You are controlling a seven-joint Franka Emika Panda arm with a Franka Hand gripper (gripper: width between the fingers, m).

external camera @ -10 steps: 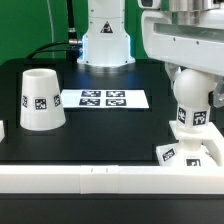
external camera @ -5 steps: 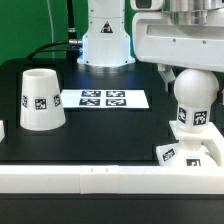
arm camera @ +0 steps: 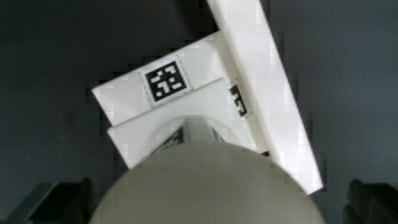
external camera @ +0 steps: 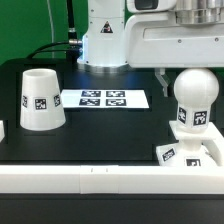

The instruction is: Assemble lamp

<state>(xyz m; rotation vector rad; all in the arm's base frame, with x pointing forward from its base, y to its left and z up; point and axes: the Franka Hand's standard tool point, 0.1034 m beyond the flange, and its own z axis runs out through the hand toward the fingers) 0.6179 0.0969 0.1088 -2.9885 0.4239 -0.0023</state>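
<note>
The white rounded bulb (external camera: 194,100) stands upright on the flat stepped square base (external camera: 176,153) at the exterior view's right, next to the front rail. My gripper (external camera: 192,80) is open just above the bulb, one dark finger (external camera: 161,78) beside the dome and apart from it. In the wrist view the bulb's dome (arm camera: 199,180) fills the space between my fingers (arm camera: 59,203), with the tagged base (arm camera: 178,85) below it. The tapered cup-like shade (external camera: 40,98) stands mouth down at the exterior view's left.
The marker board (external camera: 103,99) lies flat in the middle of the black table. A long white rail (external camera: 90,180) runs along the front edge. The arm's white pedestal (external camera: 105,40) stands at the back.
My gripper has opened wider above the bulb, whose dome now shows in full. The bulb stays standing on the base; the shade has not moved.
</note>
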